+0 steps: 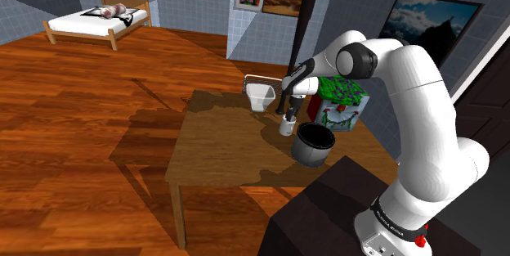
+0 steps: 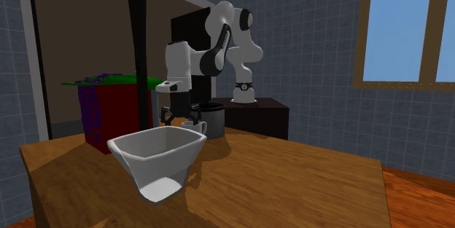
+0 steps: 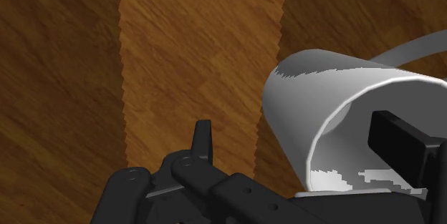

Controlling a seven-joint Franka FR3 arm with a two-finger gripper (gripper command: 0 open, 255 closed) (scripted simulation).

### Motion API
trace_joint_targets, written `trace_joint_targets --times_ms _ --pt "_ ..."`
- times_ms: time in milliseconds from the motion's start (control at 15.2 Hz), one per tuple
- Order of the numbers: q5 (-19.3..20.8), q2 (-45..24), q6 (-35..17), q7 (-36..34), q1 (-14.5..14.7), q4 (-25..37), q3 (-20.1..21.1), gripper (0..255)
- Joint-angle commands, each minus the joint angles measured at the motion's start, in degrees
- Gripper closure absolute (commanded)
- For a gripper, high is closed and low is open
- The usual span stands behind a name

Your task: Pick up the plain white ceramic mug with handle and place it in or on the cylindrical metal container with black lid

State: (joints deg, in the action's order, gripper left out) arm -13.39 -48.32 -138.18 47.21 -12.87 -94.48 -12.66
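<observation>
Wrist view, and the jaws are wide open around the mug's (image 3: pixel 322 86) wall. One finger (image 3: pixel 401 142) is dipped inside the rim, while the other (image 3: pixel 203 138) is outside and clear of it. Nothing gripped yet!

Over to the shoulder view: the mug (image 1: pixel 286 127) stands upright on the tabletop (image 1: pixel 212 144), toward the corner by the stand (image 1: pixel 327 205). The container (image 1: pixel 314 144) is just beside it, nearer that corner.

So by my reading the approach is done and everything else is left: close on the wall, lift, carry across, set down in or on the container.

As for the neighbours, a green-topped box (image 1: pixel 343 103) sits close behind both at the tabletop's edge. A white bowl (image 1: pixel 261 95) is near the edge opposite the stand, apart from the mug. A black post (image 1: pixel 306 17) rises beyond them. The hop looks short and open, and the mug only needs height to clear the container's rim.
</observation>
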Motion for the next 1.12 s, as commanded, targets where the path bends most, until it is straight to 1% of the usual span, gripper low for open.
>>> trace_joint_targets --times_ms 0,594,1056 --pt "0.0 0.0 0.0 0.0 0.0 0.0 0.0 255" --pt "0.0 -0.01 0.0 0.0 0.0 0.01 0.0 255" --pt "0.82 4.28 2.84 -0.4 0.68 -1.45 -0.89 255"
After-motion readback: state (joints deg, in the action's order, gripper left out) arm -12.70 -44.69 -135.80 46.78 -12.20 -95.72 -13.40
